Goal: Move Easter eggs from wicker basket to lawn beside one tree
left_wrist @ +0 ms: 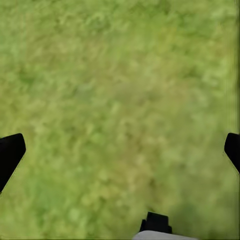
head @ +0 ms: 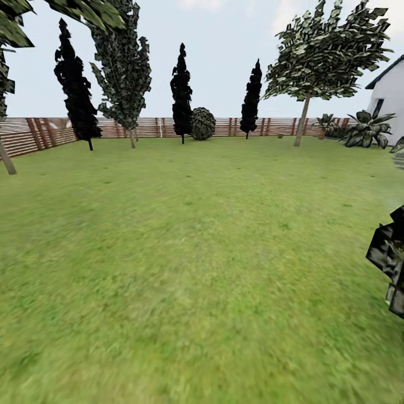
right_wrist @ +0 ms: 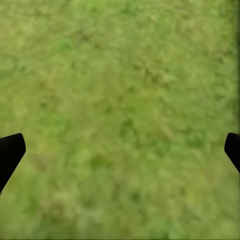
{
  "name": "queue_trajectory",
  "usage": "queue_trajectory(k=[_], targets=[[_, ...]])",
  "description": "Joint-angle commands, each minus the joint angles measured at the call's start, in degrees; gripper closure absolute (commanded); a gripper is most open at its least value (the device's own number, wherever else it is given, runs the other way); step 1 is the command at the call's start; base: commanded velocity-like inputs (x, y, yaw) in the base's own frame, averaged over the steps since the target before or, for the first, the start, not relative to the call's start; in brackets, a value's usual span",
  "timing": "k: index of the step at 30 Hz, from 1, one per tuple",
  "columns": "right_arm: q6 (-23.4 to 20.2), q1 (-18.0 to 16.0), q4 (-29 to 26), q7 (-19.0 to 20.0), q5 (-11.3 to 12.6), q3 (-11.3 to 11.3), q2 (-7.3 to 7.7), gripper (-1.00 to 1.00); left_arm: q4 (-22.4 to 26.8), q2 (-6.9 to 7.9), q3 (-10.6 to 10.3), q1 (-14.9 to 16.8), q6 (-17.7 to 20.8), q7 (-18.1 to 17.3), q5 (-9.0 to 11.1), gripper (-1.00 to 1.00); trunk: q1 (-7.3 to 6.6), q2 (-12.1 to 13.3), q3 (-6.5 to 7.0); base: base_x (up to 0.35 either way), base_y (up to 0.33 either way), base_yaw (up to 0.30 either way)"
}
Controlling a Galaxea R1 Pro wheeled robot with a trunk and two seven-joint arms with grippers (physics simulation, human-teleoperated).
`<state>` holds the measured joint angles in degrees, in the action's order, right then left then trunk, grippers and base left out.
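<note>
Where the head view looks across the garden, the lawn [head: 185, 252] spreads as flat, mottled green grass. At 1 o'clock stands a tree [head: 303, 120] with a smooth beige trunk and leafy crown. Dark cypresses [head: 182, 92] line the slatted wooden fence [head: 224, 127]. The left gripper [left_wrist: 120, 152] and right gripper [right_wrist: 120, 152] each hang over grass, fingers wide apart.

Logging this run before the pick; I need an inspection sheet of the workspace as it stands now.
Surface: lawn, flat mottled green grass.
Job's things: broad-crowned tree far right by the fence; eggs and basket nothing seen.
Clutter: dark foliage at right edge.
Grippers: left hand and right hand both open over bare grass, holding nothing.
Cables: nothing seen.
Surroundings: slatted wooden fence, dark cypresses, round shrub, white house.
</note>
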<state>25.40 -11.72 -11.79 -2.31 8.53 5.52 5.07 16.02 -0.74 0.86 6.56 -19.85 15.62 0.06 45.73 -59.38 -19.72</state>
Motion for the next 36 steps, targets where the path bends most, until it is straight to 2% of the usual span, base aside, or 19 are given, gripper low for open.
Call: queue_trajectory(k=[1,9,22,36], targets=[[0.2,-0.1,0.0,-0.2,0.4,0.5,0.02,-1.0,0.0,0.02,0.1,0.0,-0.2,0.1,0.0,-1.0,0.04,0.0,-0.06,0.329,0.102,-0.248],[0.2,-0.1,0.1,-0.2,0.4,0.5,0.03,-1.0,0.0,0.18,0.3,0.0,-0.3,0.1,0.1,-1.0,0.04,0.0,-0.11,0.3,0.166,-0.248],[0.2,-0.1,0.1,-0.3,0.4,0.6,-0.06,-1.0,0.0,0.13,0.4,0.0,-0.3,0.1,0.1,-1.0,0.04,0.0,-0.92,0.277,0.203,-0.211],[0.2,-0.1,0.1,-0.2,0.4,0.6,-0.06,-1.0,-0.3,-0.02,0.0,0.0,-0.2,0.2,-0.2,-1.0,0.04,0.0,-1.0,0.294,0.156,-0.019]])
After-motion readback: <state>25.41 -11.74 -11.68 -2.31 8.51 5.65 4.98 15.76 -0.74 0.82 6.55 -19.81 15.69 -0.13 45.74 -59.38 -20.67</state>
